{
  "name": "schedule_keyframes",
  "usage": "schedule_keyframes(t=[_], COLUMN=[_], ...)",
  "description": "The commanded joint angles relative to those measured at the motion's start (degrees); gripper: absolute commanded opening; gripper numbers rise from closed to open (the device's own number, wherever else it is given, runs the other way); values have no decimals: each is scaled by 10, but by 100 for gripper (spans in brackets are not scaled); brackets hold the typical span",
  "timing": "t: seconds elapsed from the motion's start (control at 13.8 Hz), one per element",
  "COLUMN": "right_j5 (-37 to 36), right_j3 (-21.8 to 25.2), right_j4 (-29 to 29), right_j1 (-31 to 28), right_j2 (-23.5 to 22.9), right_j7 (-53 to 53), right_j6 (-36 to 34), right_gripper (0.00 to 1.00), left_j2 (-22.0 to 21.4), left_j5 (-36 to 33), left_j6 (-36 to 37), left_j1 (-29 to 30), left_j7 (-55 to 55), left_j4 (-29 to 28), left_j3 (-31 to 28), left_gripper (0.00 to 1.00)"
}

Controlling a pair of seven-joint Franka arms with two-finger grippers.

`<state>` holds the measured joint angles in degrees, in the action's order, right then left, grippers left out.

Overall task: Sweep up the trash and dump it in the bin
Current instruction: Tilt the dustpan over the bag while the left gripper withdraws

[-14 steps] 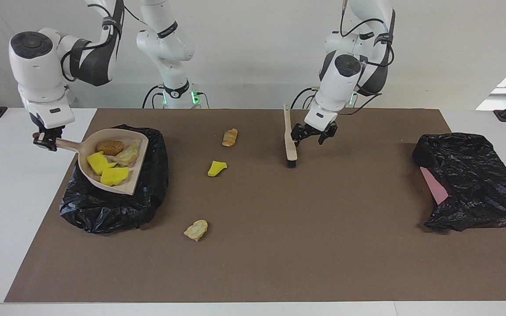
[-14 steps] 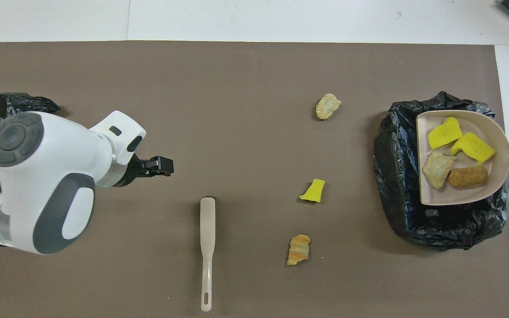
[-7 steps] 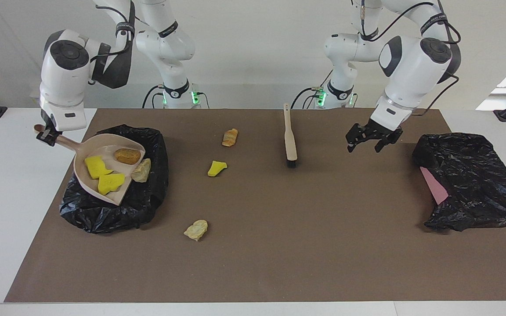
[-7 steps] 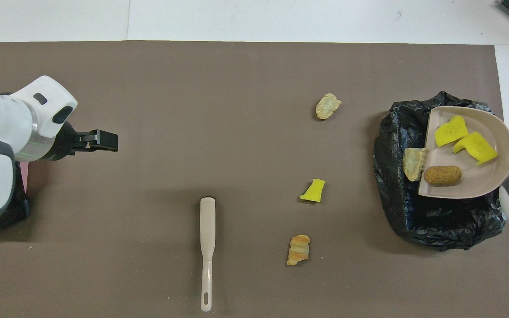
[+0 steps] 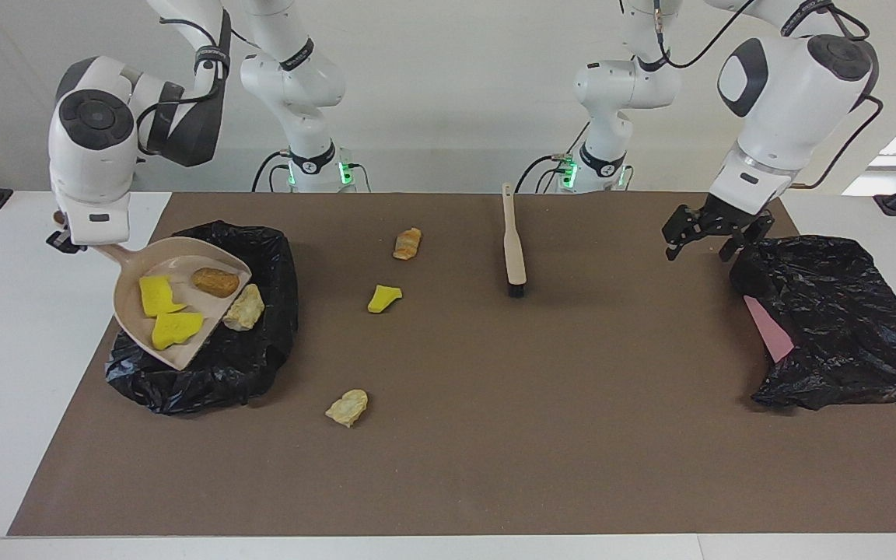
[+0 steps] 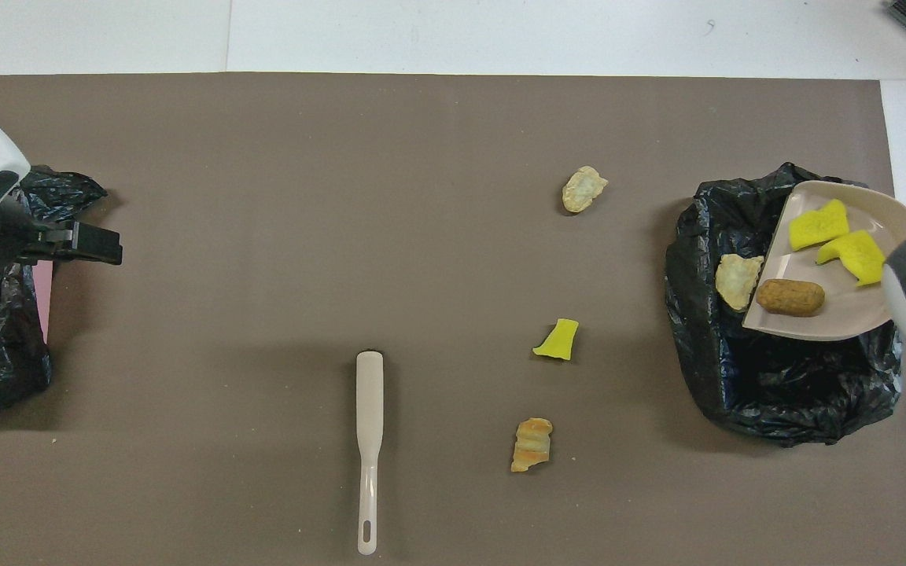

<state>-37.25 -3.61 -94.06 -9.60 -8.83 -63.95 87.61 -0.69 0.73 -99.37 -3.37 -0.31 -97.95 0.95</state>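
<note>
- Right tool (image 5: 67, 239) is clamped on the handle of the beige dustpan (image 5: 183, 257), which is held tilted over the black-lined bin (image 5: 261, 342) at the right arm's end of the worktop (image 5: 495, 467).
- Two yellow sponge chunks (image 5: 156, 295) and a brown crusty lump (image 5: 215, 281) are carried in the tilted pan; a pale beige lump (image 5: 246, 307) is seen at the pan's lip, over the bin liner.
- Left tool (image 5: 711, 237) is held over the brown mat beside a second black bag (image 5: 829, 319) at the left arm's end, its fingers spread apart and empty.
- Nearest the robots, a beige brush (image 5: 512, 241) is laid flat on the mat, and an orange-brown scrap (image 5: 407, 243) is found beside it toward the bin.
- A little farther out, a yellow scrap (image 5: 383, 298) is left on the mat.
- Farthest out, a tan scrap (image 5: 348, 407) is left alone on the mat.
</note>
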Motion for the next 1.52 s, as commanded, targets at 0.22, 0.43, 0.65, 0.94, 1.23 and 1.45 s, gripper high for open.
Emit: schedule_keyframes(t=[0.22,0.43,0.65,0.94,1.23,1.45], right_j5=[-35,-82,-124,-172,-203,-208], right_j3=[-2,-3,-4,-8,-8,-8], right_j4=[78,94,103,110,114,113], right_j1=[29,53,70,105,121,121], right_j2=[-41,-41,-40,-38,-38,-36], right_j7=[43,37,30,13,-14,-27], right_j6=[-113,-155,-181,-184,-188,-187], right_gripper=[0,0,0,0,0,0], left_j2=[4,0,2,-1,-5,-9], left_j5=[-19,-18,-18,-15,-11,-11], left_j6=[91,93,88,88,79,84], left_j1=[1,8,12,9,5,4], left_j7=[7,2,0,30,68,71], left_j4=[62,57,59,66,62,56], left_j3=[5,4,3,-1,1,1], left_gripper=[100,100,100,100,100,100])
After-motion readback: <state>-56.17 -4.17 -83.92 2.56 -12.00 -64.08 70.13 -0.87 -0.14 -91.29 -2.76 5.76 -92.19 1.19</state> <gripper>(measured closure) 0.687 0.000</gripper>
